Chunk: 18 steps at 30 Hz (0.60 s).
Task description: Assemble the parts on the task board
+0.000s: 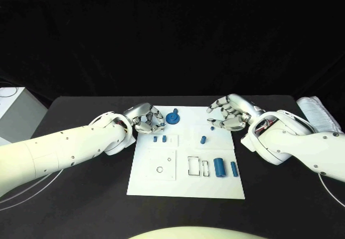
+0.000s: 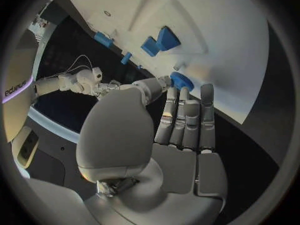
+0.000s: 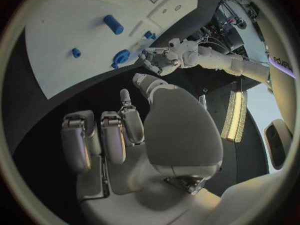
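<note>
The board (image 1: 185, 185) has its bare near edge closest to the camera; it is a long white plate running from near to far down the middle of the table (image 1: 79, 199). Just in from that edge, on the right, two cylinders (image 1: 218, 167) lie side by side, each with its long axis running near to far, beside an outlined slot (image 1: 194, 166). Further in, two small pegs (image 1: 159, 139) stand near the left side and one peg (image 1: 203, 140) near the middle. At the far end sits the round knob (image 1: 173, 118), upright on the plate, with its short stem just behind the disk.

The left hand (image 1: 146, 119) is at the board's far left corner, just left of the knob. From its wrist camera the fingers (image 2: 187, 120) lie straight and side by side with a small blue piece between thumb and fingertips; I judge the hand part closed, holding it. The right hand (image 1: 231, 113) hovers over the far right edge, fingers curled loosely, nothing in them; the right wrist view agrees.

The step in hand looks like placing the small blue piece with the left hand. To do it well, keep thumb and fingers on opposite sides of the piece, and lower it straight down so it does not tip or skid. Keep the right hand clear of the far edge.
</note>
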Motion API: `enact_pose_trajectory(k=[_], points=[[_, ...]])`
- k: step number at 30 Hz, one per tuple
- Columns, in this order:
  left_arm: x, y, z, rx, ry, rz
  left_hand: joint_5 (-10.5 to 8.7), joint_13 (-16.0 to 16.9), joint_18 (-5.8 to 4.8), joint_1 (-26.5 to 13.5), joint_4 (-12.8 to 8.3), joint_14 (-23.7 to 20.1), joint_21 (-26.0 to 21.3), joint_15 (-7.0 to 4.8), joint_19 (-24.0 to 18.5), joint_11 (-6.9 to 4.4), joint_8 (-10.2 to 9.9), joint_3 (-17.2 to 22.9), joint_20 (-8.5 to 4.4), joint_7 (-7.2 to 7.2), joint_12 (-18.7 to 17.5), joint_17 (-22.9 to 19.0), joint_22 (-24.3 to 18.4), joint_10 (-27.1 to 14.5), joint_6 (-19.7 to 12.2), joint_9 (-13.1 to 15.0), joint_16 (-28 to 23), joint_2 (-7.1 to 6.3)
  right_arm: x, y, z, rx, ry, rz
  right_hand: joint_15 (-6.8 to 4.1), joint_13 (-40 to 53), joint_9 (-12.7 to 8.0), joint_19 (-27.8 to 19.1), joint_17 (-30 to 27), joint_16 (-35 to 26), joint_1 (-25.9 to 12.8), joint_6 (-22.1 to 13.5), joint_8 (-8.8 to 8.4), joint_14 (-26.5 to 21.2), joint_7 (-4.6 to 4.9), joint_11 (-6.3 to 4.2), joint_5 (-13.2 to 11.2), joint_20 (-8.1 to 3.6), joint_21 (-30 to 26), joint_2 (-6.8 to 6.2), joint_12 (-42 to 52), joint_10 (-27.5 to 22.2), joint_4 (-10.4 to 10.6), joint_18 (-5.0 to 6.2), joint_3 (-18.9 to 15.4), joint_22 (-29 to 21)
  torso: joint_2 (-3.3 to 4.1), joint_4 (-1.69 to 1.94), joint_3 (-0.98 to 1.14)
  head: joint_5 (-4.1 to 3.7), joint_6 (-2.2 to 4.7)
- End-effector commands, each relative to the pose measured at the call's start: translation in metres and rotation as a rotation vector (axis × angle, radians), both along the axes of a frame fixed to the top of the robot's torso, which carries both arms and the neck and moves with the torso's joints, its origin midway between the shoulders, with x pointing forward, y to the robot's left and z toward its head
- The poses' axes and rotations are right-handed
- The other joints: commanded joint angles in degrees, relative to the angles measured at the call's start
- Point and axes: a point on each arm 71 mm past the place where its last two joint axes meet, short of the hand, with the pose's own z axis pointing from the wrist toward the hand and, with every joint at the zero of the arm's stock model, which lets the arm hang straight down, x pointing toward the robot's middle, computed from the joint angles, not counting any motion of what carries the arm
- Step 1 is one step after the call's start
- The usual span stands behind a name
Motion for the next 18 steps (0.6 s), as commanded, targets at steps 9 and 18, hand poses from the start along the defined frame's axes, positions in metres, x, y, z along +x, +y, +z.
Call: enact_pose_trajectory(k=[9, 18], points=[[-0.0013, -0.0067, -0.0015, 0.045, -0.008, -0.037, -0.19, 0.6, 0.69, -0.7, -0.5, -0.1, 0.4, 0.28, -0.1, 0.16, -0.4, -0.2, 0.68, -0.20, 1.1, 0.2, 0.2, -1.3, 0.2, -0.1, 0.5, 0.04, -0.0007, 0.0009, -0.0005, -0.009, -0.001, 0.012, -0.30, 4.7, -0.1, 5.5, 13.5, -0.3, -0.5, -0.2, 0.25, 5.4, -0.03, -0.13, -0.1, -0.23, -0.2, 0.08, 0.0, 0.2, 0.0, -0.56, 0.3, 14.4, -0.03, -0.04, 0.03, -0.04, 0.07], [-0.0018, -0.0087, -0.0022, 0.050, 0.000, -0.042, -0.12, 1.7, 0.81, -0.5, -1.0, 0.5, 0.8, 0.02, -0.2, -0.27, -0.2, -0.2, 0.68, -0.03, 3.2, 1.1, 0.6, -1.3, 1.0, -0.1, 1.1, 0.72, -0.0009, 0.0005, -0.0005, -0.009, -0.001, 0.011, -0.30, 4.7, -0.1, 5.5, 13.5, -0.3, -0.5, -0.2, 0.25, 5.4, -0.03, -0.13, -0.1, -0.23, -0.2, 0.08, 0.0, 0.2, 0.0, -0.56, 0.3, 14.4, -0.03, -0.04, 0.07, -0.09, 0.10]])
